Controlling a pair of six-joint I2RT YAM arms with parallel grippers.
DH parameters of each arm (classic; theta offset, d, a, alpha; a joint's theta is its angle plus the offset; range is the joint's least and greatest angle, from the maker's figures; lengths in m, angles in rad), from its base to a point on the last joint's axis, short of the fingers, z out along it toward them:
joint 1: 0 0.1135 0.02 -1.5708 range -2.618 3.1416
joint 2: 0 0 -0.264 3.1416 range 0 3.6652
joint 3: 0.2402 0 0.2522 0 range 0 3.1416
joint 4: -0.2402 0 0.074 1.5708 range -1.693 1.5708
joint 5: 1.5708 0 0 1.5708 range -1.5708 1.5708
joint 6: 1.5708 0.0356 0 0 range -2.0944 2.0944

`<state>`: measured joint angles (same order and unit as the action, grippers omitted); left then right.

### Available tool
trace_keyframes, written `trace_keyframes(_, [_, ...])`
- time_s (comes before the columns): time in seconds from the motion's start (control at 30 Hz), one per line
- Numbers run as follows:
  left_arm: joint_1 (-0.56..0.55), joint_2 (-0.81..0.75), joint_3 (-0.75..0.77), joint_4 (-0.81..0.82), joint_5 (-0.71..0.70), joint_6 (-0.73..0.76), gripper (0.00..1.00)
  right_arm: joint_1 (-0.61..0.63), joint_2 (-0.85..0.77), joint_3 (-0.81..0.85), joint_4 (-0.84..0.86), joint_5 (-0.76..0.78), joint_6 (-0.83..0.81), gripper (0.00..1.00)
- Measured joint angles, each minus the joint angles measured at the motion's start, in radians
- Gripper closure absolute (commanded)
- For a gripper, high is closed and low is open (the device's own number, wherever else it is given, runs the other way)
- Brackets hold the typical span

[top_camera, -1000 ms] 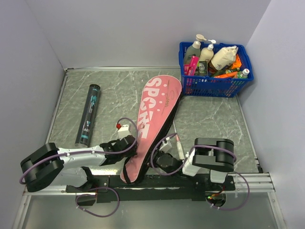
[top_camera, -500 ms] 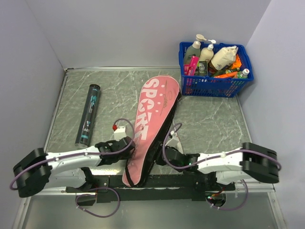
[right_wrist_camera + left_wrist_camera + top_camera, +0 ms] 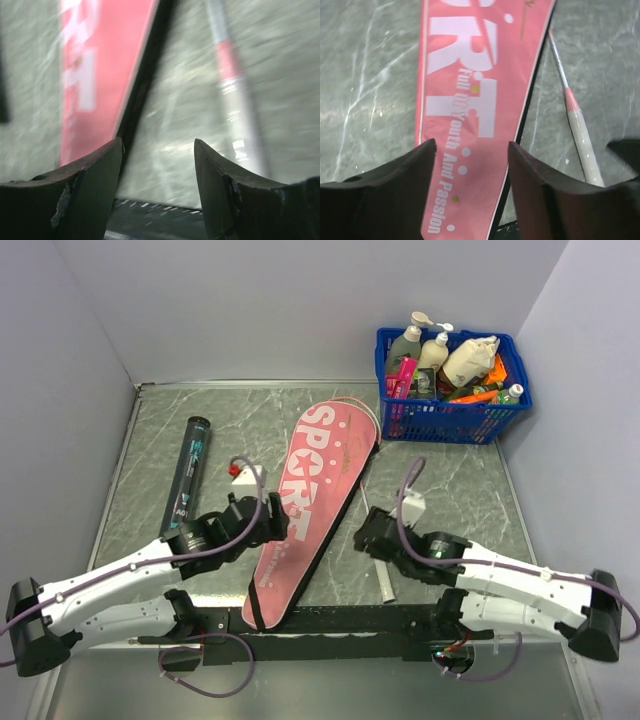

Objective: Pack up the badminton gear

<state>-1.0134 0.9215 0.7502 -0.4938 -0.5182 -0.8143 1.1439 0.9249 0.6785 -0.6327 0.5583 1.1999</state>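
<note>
The long pink racket cover (image 3: 305, 505) lettered "SPORT" lies flat on the table, its narrow end toward the arm bases. In the left wrist view the cover (image 3: 465, 100) fills the middle. A racket's white handle (image 3: 383, 575) and thin shaft lie just right of the cover, with the head hidden by it. The slim black tube (image 3: 187, 480) lies at the left. My left gripper (image 3: 276, 527) hovers open at the cover's left edge, with nothing between its fingers (image 3: 427, 165). My right gripper (image 3: 364, 536) is open and empty between cover and handle (image 3: 240, 115).
A blue plastic basket (image 3: 450, 420) of bottles and bags stands at the back right corner. Grey walls close in the table on three sides. The black mounting rail (image 3: 330, 620) runs along the near edge under the cover's tip.
Both grippers opened, and the left one let go of the cover. The cover's narrow end swung left and settled flat. The right arm stretched out and its gripper moved right, uncovering the racket handle.
</note>
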Motion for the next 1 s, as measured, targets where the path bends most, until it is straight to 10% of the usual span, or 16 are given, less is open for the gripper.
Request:
trace_keyframes(0.33, [-0.129, 0.336, 0.094, 0.075, 0.102, 0.212, 0.14, -0.480, 0.000, 0.092, -0.078, -0.185, -0.355, 0.30])
trace_keyframes(1.0, [-0.315, 0.628, 0.128, 0.003, -0.017, 0.232, 0.13, -0.521, 0.134, 0.039, 0.057, -0.390, -0.480, 0.30])
